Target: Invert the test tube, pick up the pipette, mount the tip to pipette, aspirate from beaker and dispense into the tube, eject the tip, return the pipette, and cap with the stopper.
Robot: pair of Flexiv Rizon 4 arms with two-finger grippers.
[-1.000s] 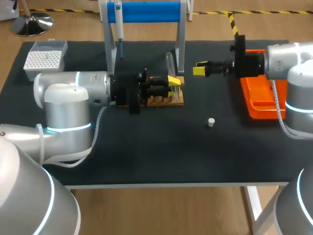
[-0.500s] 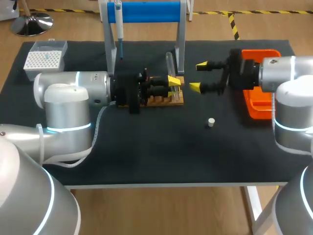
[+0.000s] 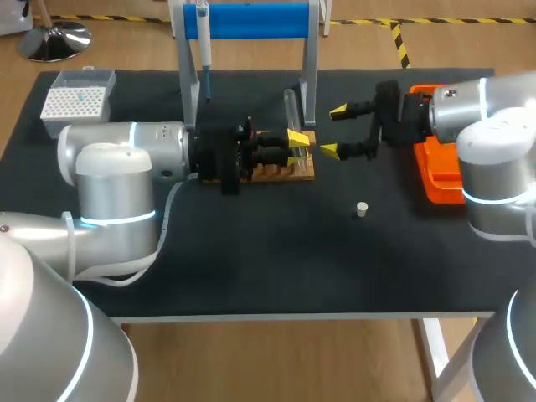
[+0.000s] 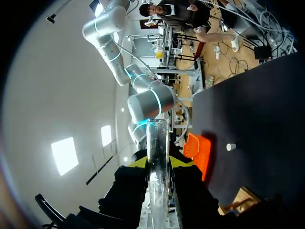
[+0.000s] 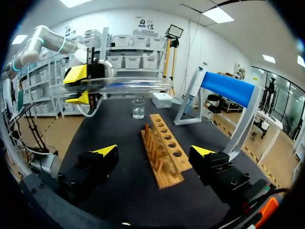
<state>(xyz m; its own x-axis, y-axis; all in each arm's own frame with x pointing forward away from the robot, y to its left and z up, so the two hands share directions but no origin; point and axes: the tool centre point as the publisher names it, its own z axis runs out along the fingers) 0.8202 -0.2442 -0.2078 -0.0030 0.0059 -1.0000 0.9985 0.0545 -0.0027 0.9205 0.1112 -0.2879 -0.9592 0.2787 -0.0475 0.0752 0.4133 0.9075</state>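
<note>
- Left jaws are clamping one test tube (image 4: 157, 143) near its end, above the single wooden rack (image 5: 167, 155).
- Likely thin glass: light, slippery, fragile, calling for gentle pressure.
- Right jaws are hanging open and empty at the rack's 3 o'clock.
- One stopper (image 3: 361, 208) is lying on the bench at 4 o'clock, and one pipette (image 3: 203, 42) is hanging at 11 o'clock.

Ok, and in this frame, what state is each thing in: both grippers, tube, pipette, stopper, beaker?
left gripper: shut on the test tube.
test tube: uncapped, held roughly level above the wooden rack.
right gripper: open, empty.
pipette: hanging on its stand.
stopper: loose on the table.
beaker: upright on the table.
</note>
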